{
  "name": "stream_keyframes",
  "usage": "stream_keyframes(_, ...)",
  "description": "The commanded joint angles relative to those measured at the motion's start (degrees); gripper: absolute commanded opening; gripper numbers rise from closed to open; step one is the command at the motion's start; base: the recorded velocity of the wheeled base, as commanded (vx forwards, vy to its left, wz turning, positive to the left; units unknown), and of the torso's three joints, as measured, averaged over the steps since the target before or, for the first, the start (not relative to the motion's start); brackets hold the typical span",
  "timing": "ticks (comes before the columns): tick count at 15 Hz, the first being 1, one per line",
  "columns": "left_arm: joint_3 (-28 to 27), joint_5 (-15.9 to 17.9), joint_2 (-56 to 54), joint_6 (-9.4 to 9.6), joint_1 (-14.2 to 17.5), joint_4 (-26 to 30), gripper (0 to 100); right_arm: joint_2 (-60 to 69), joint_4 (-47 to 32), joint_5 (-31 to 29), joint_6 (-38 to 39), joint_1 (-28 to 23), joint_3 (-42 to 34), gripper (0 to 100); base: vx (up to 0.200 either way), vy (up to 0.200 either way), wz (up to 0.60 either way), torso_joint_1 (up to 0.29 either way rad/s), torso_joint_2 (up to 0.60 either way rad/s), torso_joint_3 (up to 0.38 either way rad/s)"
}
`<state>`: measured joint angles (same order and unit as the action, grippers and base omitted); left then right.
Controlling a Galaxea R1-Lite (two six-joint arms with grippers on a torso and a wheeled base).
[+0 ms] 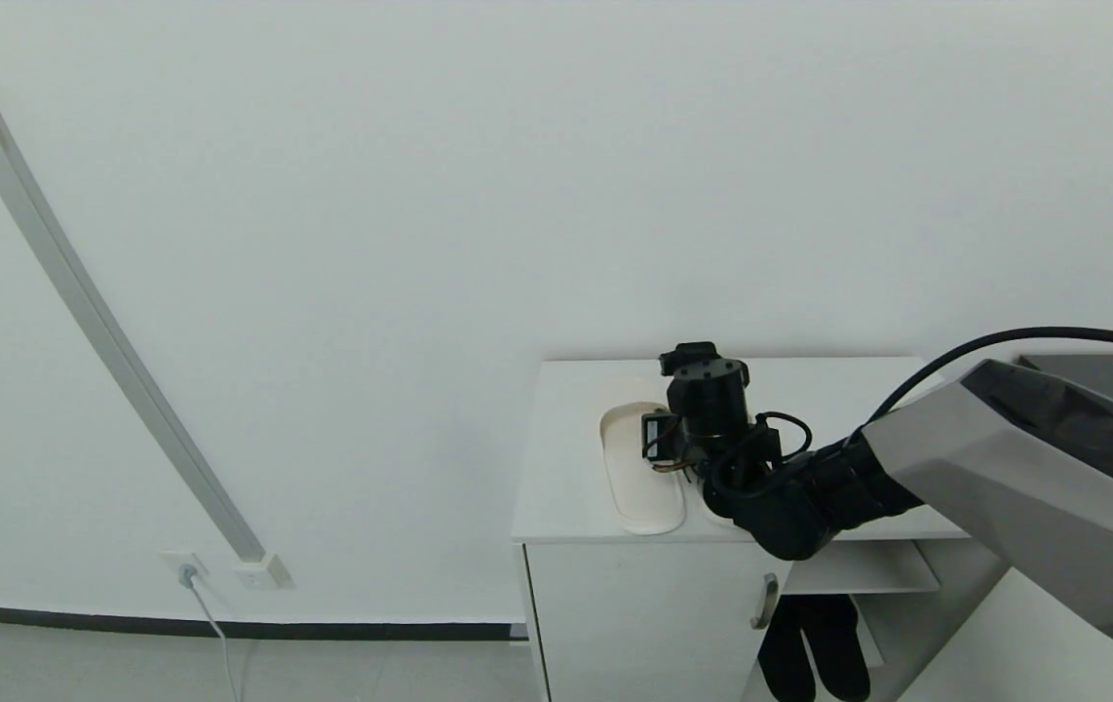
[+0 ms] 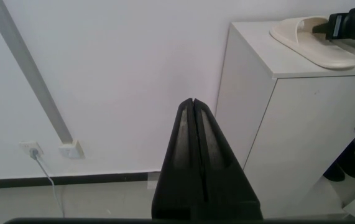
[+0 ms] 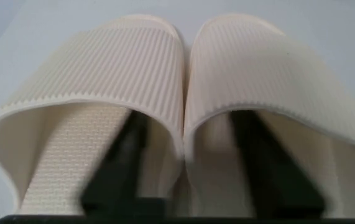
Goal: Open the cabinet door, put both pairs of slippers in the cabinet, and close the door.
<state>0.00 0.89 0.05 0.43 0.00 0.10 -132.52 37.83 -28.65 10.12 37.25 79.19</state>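
Two cream slippers (image 3: 127,68), probably light and pliable; right gripper (image 3: 189,121) jaws spread, gripping nothing, one inside each slipper: pinch the adjoining sides.

Plain white wall (image 1: 518,195), grey floor (image 1: 79,673), wall socket (image 1: 183,564)

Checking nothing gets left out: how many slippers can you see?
4. Two cream slippers lie side by side on the cabinet top, right gripper fingers inside them; two black slippers sit inside the cabinet.
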Motion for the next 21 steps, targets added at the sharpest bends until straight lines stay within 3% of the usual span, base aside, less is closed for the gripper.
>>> stream_keyframes(1, 0.0, -0.01, 0.04, 0.01, 0.0, -0.01, 0, -0.02, -0.03, 0.0, -0.01, 0.01, -0.09, 0, 0.0, 0.0, 0.0, 0.0, 0.0, 0.0)
stream_keyframes(6, 0.0, -0.1, 0.04, -0.08, 0.0, -0.01, 0, 7.28, 0.14, 2.02, 0.08, 0.19, -4.57, 0, 0.0, 0.0, 0.0, 0.0, 0.0, 0.0)
stream_keyframes(10, 0.0, -0.1, 0.04, -0.08, 0.0, -0.01, 0, 25.74, -0.03, 11.6, -0.36, 2.91, -20.48, 0, 0.0, 0.0, 0.0, 0.0, 0.0, 0.0)
stream_keyframes(15, 0.0, -0.01, 0.04, 0.01, 0.0, -0.01, 0, 44.37, -0.83, 24.69, -6.51, 4.49, -38.85, 0, 0.0, 0.0, 0.0, 0.0, 0.0, 0.0)
stream_keyframes(21, 0.0, -0.01, 0.04, 0.19, 0.0, -0.01, 0, 45.69, -2.5, 26.19, -6.51, 5.28, -41.66, 0, 0.0, 0.0, 0.0, 0.0, 0.0, 0.0)
